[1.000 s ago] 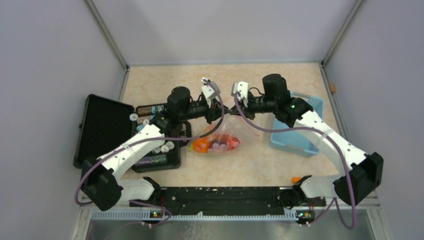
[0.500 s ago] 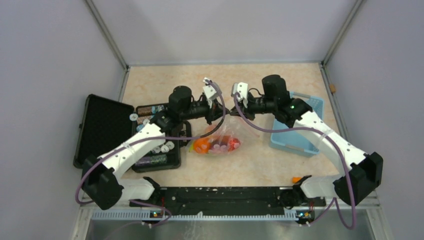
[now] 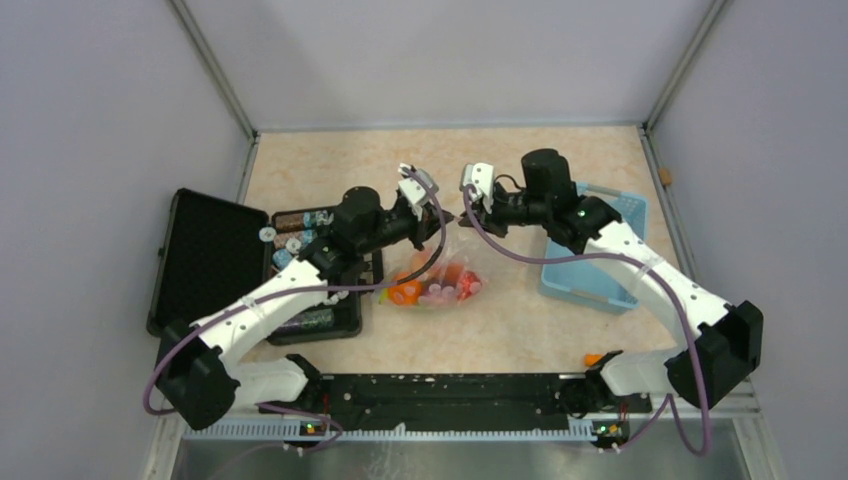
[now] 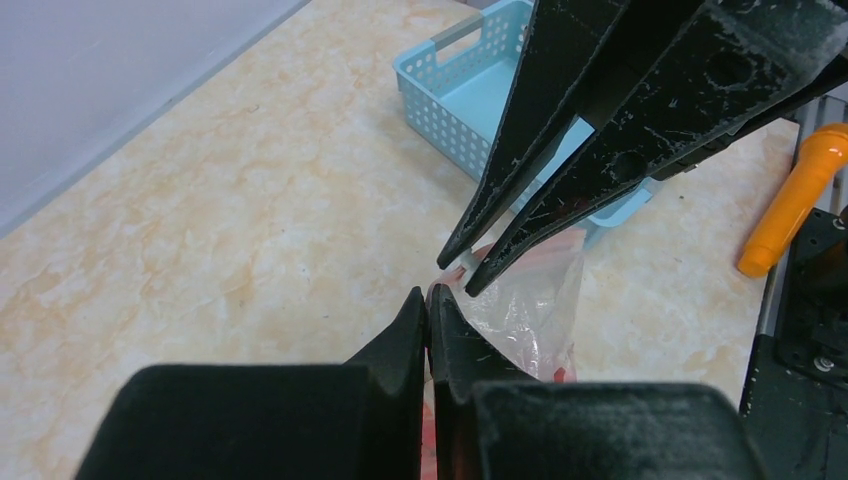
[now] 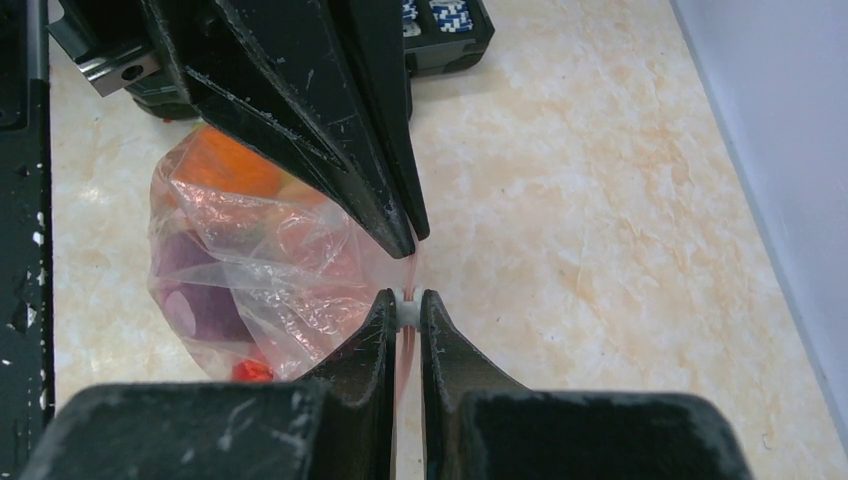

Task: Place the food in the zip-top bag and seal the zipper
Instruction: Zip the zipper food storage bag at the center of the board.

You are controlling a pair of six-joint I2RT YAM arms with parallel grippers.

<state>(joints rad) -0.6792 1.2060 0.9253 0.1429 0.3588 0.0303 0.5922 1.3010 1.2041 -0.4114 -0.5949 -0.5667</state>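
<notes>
Frame left: matte black case (image 3: 205,255). Centre: left gripper (image 4: 428,293) fingers pressed together, pinching top edge of crinkly clear zip-top bag (image 3: 447,262); glossy rounded food (image 3: 404,292) inside. Right gripper (image 5: 404,297) nearly closed, nipping white slider of zipper (image 5: 404,338). Right: perforated blue basket (image 3: 592,272).

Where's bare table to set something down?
Bare: far table strip behind the arms, and near strip between zip-top bag and front rail. Crowded: the middle, left pincer on the bag, right pincer on its zipper, between black case and blue basket.
</notes>
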